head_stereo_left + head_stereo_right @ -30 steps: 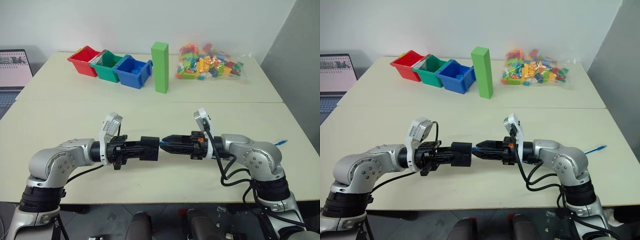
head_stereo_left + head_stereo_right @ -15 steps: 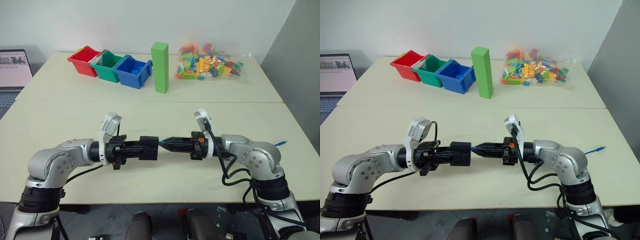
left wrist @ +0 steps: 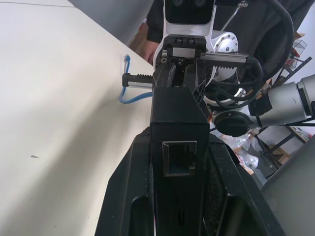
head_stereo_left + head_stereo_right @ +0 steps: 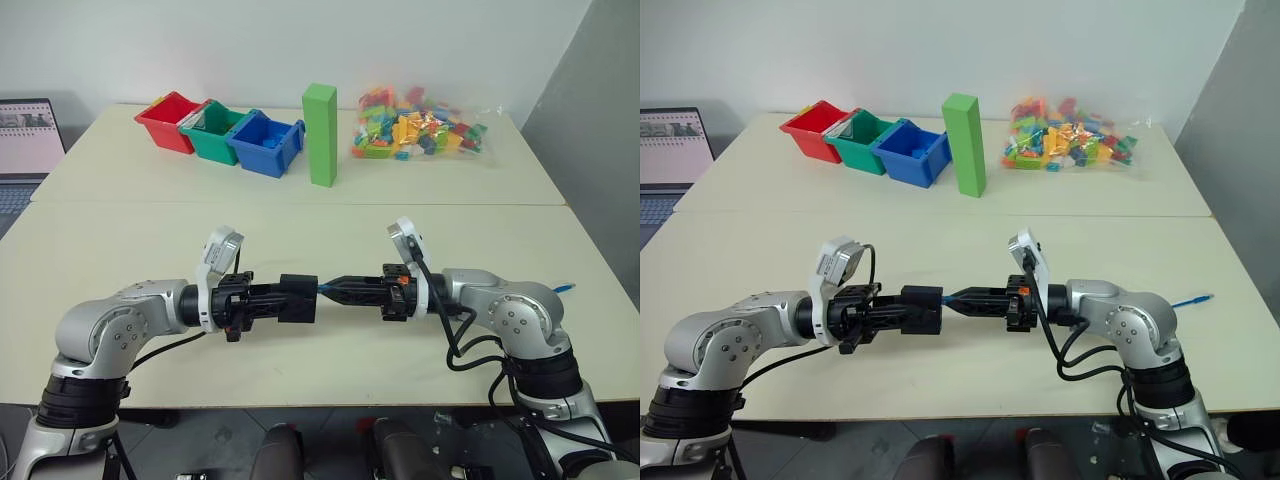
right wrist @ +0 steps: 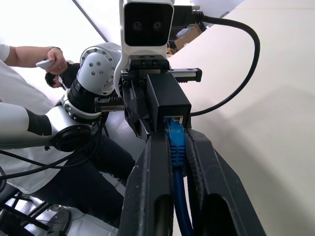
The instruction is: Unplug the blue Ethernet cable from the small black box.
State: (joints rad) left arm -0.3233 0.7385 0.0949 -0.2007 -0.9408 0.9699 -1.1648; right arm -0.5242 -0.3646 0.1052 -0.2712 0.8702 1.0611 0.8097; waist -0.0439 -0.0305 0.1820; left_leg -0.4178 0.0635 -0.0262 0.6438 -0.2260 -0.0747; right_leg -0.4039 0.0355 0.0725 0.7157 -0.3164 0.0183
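The small black box is held above the table's near half, clamped between the fingers of my left gripper, which is shut on it. One empty port of the box faces the left wrist view. The blue Ethernet cable has its plug seated in the box's other port. My right gripper points at the box from the right and is shut on the cable just behind the plug. The cable's free end lies on the table at the far right.
Red, green and blue bins line the back left. A tall green block stands beside them, and a bag of coloured bricks lies behind it to the right. A laptop is at the far left. A person stands behind the robot.
The right gripper's fingers have closed from partly open onto the blue cable at the plug. Both arms and the box have stayed in place.
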